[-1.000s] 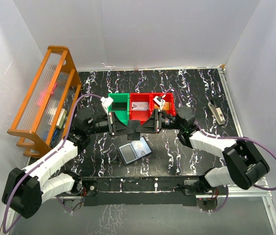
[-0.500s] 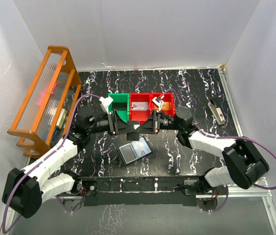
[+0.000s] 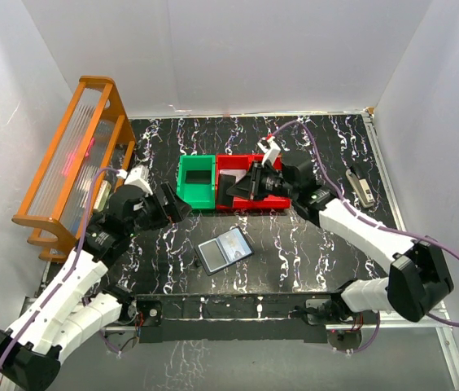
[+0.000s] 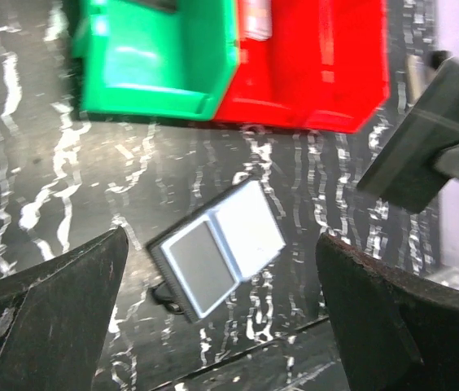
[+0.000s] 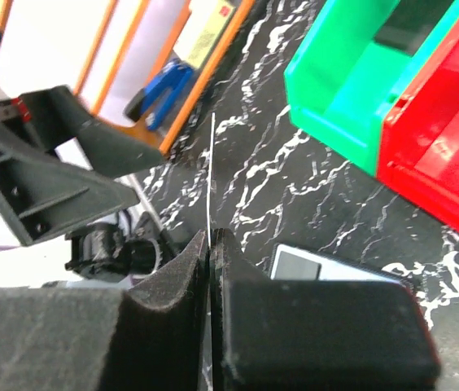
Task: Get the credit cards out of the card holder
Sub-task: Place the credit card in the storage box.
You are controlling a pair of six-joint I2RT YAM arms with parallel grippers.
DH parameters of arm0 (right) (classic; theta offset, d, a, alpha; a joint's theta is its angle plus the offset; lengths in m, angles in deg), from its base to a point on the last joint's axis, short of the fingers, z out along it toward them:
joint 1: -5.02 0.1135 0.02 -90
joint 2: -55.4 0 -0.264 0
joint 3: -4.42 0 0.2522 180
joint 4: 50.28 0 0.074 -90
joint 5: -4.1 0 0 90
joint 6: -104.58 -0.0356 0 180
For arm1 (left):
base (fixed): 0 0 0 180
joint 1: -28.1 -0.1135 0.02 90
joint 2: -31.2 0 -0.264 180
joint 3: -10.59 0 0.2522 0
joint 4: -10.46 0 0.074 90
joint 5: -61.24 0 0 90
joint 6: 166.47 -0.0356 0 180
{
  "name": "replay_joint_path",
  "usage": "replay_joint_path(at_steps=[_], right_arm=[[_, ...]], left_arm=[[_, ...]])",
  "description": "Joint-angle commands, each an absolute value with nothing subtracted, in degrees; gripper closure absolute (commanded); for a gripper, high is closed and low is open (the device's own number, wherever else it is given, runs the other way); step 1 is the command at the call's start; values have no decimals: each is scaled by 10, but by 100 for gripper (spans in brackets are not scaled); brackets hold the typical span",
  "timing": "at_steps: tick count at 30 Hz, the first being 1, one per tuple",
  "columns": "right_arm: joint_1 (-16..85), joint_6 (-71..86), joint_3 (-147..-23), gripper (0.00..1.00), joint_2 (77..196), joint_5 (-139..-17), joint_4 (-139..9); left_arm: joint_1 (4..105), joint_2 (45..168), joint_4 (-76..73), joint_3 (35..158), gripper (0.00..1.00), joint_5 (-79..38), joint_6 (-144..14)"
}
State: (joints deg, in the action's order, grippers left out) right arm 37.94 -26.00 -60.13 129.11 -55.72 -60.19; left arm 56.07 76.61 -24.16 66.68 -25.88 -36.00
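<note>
A black credit card (image 4: pixel 417 142) is being gripped by the clenched right end effector (image 5: pixel 210 240). The left end effector (image 4: pixel 221 244) is being held released near the open card holder (image 3: pixel 225 249).

High overhead, close wrist views share card holder (image 3: pixel 225 248).

Green bin (image 3: pixel 196 181) is sitting mid-frame on the black marble table (image 3: pixel 311 244), its right side touching the red bins (image 4: pixel 335 65); all are lining up in one row. Orange rack (image 3: pixel 75 163) is leaning along the left wall, upper left, with a red glow showing through its clear slats. Blue item (image 5: pixel 160 91) is lying in the rack's base, type unclear. Small grey stapler-like thing (image 3: pixel 360 186) is lying near the table's right edge, well apart from the bins.
</note>
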Motion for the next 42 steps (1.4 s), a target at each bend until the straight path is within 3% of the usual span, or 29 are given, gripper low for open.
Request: replay_joint_path(at_steps=[1,10,17,23,36,42], right_arm=[[404,-163,-688,100,1335,-659,-701],[499,-18,-894,100,1498,-885,-802],[502,65,-1119,100,1698,-892,-923],[514,135,-1238,100,1790,-973,-973],[528,309,-1313,100,1888,-1040,-933],[531,370,-1282,100,1890,-1055,-900]], left_arm=[[559,761,-338,691,1,-353,-376],[560,747,-422,702,1,-431,-348],[560,731,-439,726,1,-450,-364],[560,719,-440,736,1,-460,-371],[559,701,-434,737,1,-457,-386],[560,691,-436,736,1,-457,-390]])
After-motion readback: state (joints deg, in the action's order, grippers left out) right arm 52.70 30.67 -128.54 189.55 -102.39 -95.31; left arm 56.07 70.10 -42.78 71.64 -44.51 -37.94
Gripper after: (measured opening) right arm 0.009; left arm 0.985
